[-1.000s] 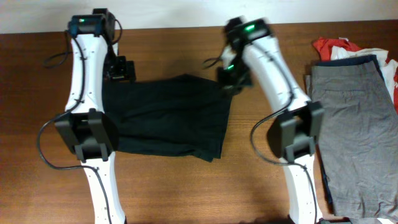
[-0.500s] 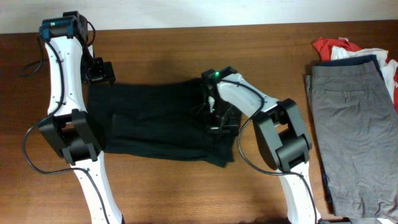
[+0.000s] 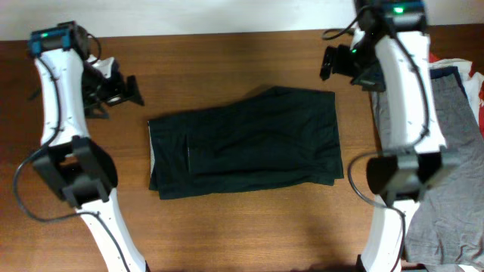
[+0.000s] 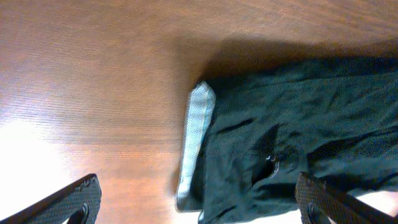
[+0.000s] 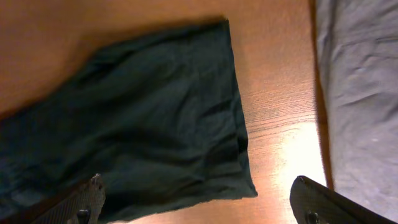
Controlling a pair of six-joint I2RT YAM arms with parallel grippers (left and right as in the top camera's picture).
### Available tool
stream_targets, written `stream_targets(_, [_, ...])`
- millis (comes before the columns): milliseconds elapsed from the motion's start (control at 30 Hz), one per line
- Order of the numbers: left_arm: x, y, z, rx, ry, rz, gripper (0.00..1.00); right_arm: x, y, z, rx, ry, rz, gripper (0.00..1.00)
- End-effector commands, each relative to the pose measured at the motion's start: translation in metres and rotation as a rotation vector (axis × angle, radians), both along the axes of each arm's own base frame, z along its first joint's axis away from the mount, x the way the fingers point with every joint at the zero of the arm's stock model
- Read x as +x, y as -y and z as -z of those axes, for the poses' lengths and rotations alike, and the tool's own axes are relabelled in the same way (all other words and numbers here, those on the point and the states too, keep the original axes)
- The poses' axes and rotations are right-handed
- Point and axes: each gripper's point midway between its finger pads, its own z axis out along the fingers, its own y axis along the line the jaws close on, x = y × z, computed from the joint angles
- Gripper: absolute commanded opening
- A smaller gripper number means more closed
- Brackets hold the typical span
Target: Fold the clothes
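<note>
Both the left end effector [image 3: 127,89] and right end effector [image 3: 331,63] hover released beside the black shorts [image 3: 246,147], seemingly between folds; next, grip one end.

Just a brown wooden table [image 3: 227,234] with visible grain, kinda glossy where the light hits it. A plain white strip [image 3: 212,15] runs along its far edge.

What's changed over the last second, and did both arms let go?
Only the right arm let go: the left gripper, already open, pulled back left, the right gripper up and right, jaws open. The black shorts now lie further right, flatter. The grey shorts stayed put.
</note>
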Motion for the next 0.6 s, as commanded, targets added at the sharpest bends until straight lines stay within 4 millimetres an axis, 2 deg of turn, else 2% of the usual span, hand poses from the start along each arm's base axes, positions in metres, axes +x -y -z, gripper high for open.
stream_targets(0, [-0.059,0.000,-0.027,0.036,-0.062,-0.002,0.99,-0.021,-0.006,-0.066,0.040,0.165,-0.029,0.99])
stream_targets(67, [-0.081,0.006,0.003,0.007,-0.168,0.000,0.99,-0.025,-0.008,-0.074,0.052,0.185,-0.034,0.99])
stream_targets(100, [-0.082,0.008,0.026,-0.008,-0.174,-0.001,0.99,-0.025,-0.008,-0.072,0.052,0.178,-0.034,0.99])
stream_targets(167, [-0.079,0.015,0.050,-0.079,-0.135,0.038,0.99,-0.026,-0.012,-0.070,0.066,0.171,-0.060,0.99])
stream_targets(233, [-0.076,0.009,0.074,-0.092,-0.098,0.028,0.99,-0.027,-0.021,-0.071,0.111,0.172,-0.095,0.99])
stream_targets(367, [-0.066,0.024,0.094,-0.190,-0.016,0.032,0.99,-0.027,-0.024,-0.071,0.128,0.171,-0.101,0.99])
stream_targets(467, [-0.076,0.031,0.109,-0.220,-0.033,0.027,0.99,-0.027,-0.024,-0.071,0.128,0.171,-0.101,0.99])
stream_targets(567, [-0.090,0.051,0.121,-0.285,-0.063,0.032,0.99,-0.027,-0.025,-0.072,0.135,0.171,-0.102,0.99])
